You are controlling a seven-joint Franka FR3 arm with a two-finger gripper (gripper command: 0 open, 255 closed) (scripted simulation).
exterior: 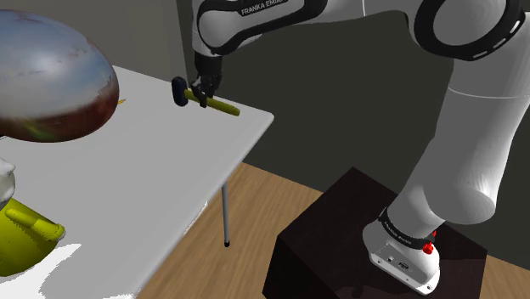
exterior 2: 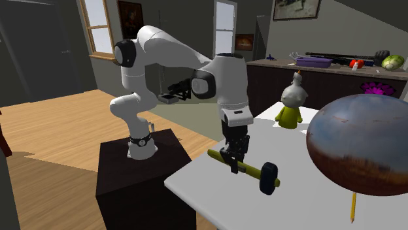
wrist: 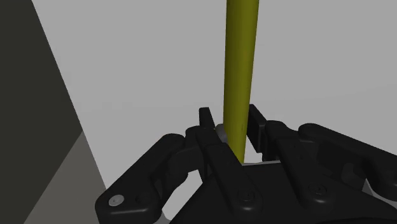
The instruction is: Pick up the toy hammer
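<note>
Holding: the jaws are closed on the toy hammer (exterior: 222, 107) (exterior 2: 252, 171); one black finger (wrist: 205, 121) presses each side of its handle (wrist: 242, 63), partway along it.
Hammer shape: a smooth, round, olive-yellow handle with a short, black, drum-like head (exterior: 179, 92) (exterior 2: 268, 178) set across one end.
Hammer place: at the desk (exterior: 153, 170) (exterior 2: 222, 202), near the corner closest to the stand (exterior: 323, 246) (exterior 2: 131, 176). The handle is roughly level. Whether it touches the desk top cannot be told.
Desk: a flat, plain pale grey top on a thin grey leg (exterior: 226, 217), over a plank wood floor (exterior: 255, 195).
Arm: glossy white shells with dark ring joints (exterior: 476, 127) (exterior 2: 157, 46), mounted on the dark, box-shaped stand.
Writing: "FRANKA EMI" in white letters on a dark band of the arm (exterior: 263, 8), clipped by the shoulder view's top edge. The lettering on the dark band at the arm's foot is too small to read.
Ball: a large, shiny, rounded body (exterior: 42, 76) (exterior 2: 363, 144), mottled blue-grey above and red-brown below, cut off by the frame edges in both exterior views.
Pencil: a thin yellow stick (exterior 2: 352, 208) under the ball.
Figure: a yellow-green toy with a white head (exterior 2: 292, 104) on the desk beyond the ball. In the shoulder view it is cropped to a yellow lump (exterior: 25, 234).
Hidden: in the wrist view the handle runs off the frame, so the head is out of sight.
</note>
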